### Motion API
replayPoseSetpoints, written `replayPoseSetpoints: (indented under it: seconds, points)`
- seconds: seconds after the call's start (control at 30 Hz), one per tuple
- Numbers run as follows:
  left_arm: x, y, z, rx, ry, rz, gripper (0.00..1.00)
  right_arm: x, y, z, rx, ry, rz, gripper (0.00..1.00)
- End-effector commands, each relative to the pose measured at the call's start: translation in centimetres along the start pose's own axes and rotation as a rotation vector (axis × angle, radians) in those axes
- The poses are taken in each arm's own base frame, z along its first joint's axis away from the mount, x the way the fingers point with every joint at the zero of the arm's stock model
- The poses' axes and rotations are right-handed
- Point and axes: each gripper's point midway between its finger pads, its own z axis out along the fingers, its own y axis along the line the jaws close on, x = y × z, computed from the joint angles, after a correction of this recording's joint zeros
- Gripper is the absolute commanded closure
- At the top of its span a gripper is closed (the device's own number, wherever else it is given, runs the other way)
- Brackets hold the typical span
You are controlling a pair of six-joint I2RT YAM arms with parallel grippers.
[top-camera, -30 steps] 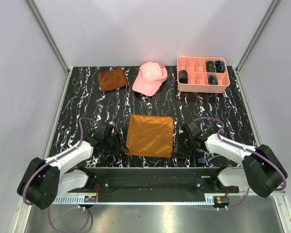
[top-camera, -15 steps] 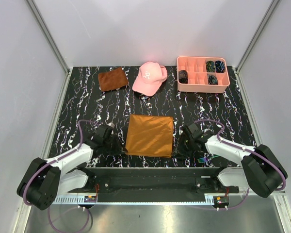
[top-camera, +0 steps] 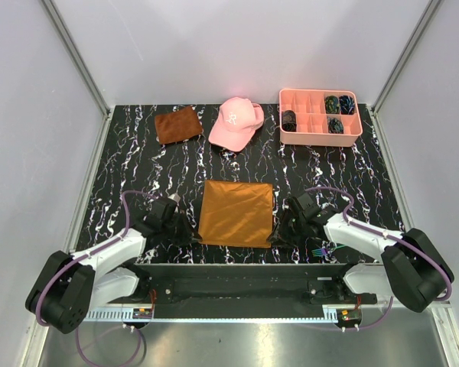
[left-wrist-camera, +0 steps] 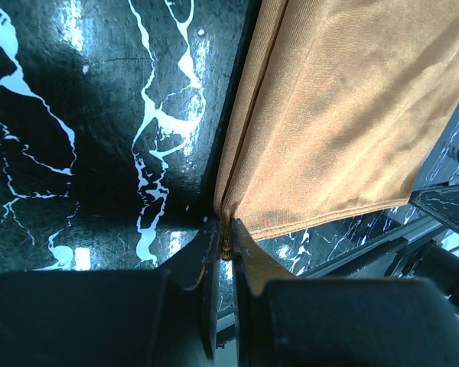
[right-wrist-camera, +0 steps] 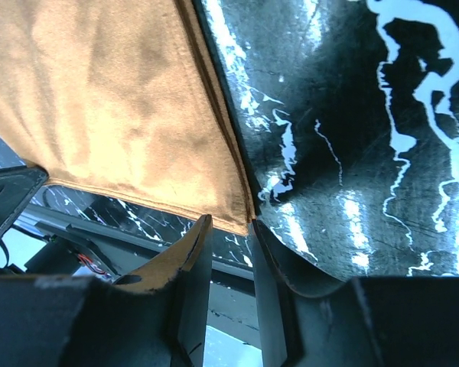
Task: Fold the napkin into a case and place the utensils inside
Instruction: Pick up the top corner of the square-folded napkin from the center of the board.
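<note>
The orange-brown napkin (top-camera: pixel 236 212) lies flat and square on the black marbled table, between my two arms. My left gripper (top-camera: pixel 188 234) is at its near-left corner; in the left wrist view the gripper (left-wrist-camera: pixel 227 231) is shut on the doubled edge of the napkin (left-wrist-camera: pixel 344 115). My right gripper (top-camera: pixel 275 234) is at the near-right corner; in the right wrist view it (right-wrist-camera: pixel 229 226) is open, with the napkin's (right-wrist-camera: pixel 115 99) corner just between the fingertips and not pinched. The iridescent utensils (top-camera: pixel 321 251) lie by the right arm near the table's front edge.
At the back are a smaller rust-brown cloth (top-camera: pixel 177 124), a pink cap (top-camera: pixel 236 122) and a pink compartment tray (top-camera: pixel 352 134) holding dark items. The table's front edge and black rail (top-camera: pixel 237 283) lie just in front of both grippers. White walls enclose the sides.
Both grippers have crept a little inward to the napkin's near corners. The napkin's near-left corner now sits pinched in the left gripper. The napkin has not shifted.
</note>
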Motion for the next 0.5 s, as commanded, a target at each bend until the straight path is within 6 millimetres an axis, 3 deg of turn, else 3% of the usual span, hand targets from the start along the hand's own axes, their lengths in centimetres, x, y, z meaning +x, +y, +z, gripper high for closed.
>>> replayPoseSetpoints:
  seconds: [0.0,0.27,0.47]
  points:
    - [0.8,1.0,0.1,-0.021,0.019,-0.006,0.90,-0.3,1.2,-0.2,-0.051,-0.010,0.003,0.65]
    - [0.9,1.0,0.0,-0.018,0.021,-0.009,0.91,-0.1,1.1,0.2,-0.054,0.006,0.007,0.70]
    - [0.9,0.9,0.0,-0.016,0.021,-0.007,0.91,0.4,0.2,0.4,-0.037,0.020,0.007,0.68]
